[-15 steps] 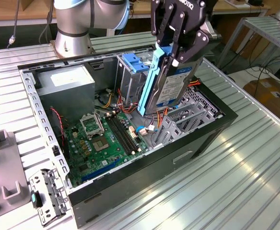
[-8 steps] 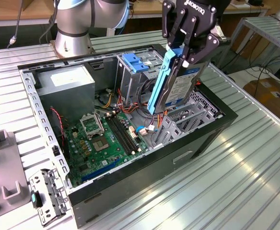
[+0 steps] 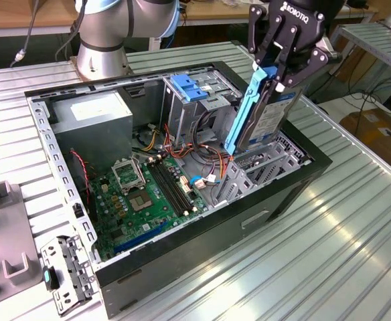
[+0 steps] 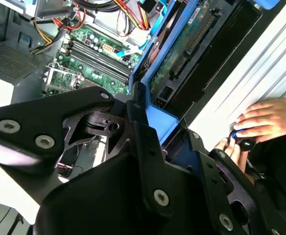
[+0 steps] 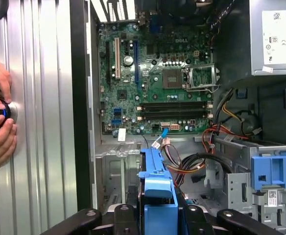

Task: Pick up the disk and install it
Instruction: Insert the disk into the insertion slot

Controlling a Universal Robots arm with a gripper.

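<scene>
Grey power supply (image 3: 92, 117): far corner of the open case (image 3: 182, 251), at the exterior view's left, white label up.
Green motherboard (image 3: 145, 194): flat on the case floor beside it.
Light blue latch (image 3: 190, 87): atop the metal drive cage, mid-case.
Disk (image 3: 274, 117): raised, steeply tilted on edge, lower end inside the case's right end.
Gripper (image 3: 279, 67): fingers clamped on the disk's upper end.
Hands (image 4: 268, 120): on the ribbed table (image 3: 316, 254) beside the case, around a small black knob.

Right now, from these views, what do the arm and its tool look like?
The arm is silver-grey, with rounded joints and light blue caps. The tool is matte black, with angular linked fingers pinned by silver bolts, and white lettering on its body.
</scene>
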